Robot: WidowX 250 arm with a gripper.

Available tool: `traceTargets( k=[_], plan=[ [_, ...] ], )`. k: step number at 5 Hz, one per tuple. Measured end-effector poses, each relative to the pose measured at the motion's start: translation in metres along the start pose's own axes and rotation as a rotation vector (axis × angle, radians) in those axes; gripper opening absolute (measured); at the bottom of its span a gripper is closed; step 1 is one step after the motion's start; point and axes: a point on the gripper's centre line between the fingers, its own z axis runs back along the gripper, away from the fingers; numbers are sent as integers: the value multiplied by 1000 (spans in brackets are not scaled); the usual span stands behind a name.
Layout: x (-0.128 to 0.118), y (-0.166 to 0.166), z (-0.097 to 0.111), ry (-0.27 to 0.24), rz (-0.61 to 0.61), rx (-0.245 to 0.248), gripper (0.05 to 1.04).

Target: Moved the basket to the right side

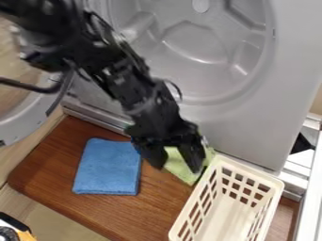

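The hand (174,161) hangs just left of the basket (252,173), fingers spread over a green cloth (177,165), perhaps for clearance. The basket sits upright at the tabletop's (53,155) right, probably its goal; the blue cloth (108,167) lies farther left of it.

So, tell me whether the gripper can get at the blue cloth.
Probably yes: the blue cloth lies on the wooden board close beside the gripper, uncovered, and the basket stands on the gripper's other side.

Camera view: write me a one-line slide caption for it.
Open black claw hangs over a green cloth, between a blue cloth and a cream basket on brown wood.
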Motion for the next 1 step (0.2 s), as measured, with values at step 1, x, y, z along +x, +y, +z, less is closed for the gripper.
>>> traceTargets(
  k=[1],
  plan=[
    [-1,-1,0,2,-3,-1,999]
  ],
)
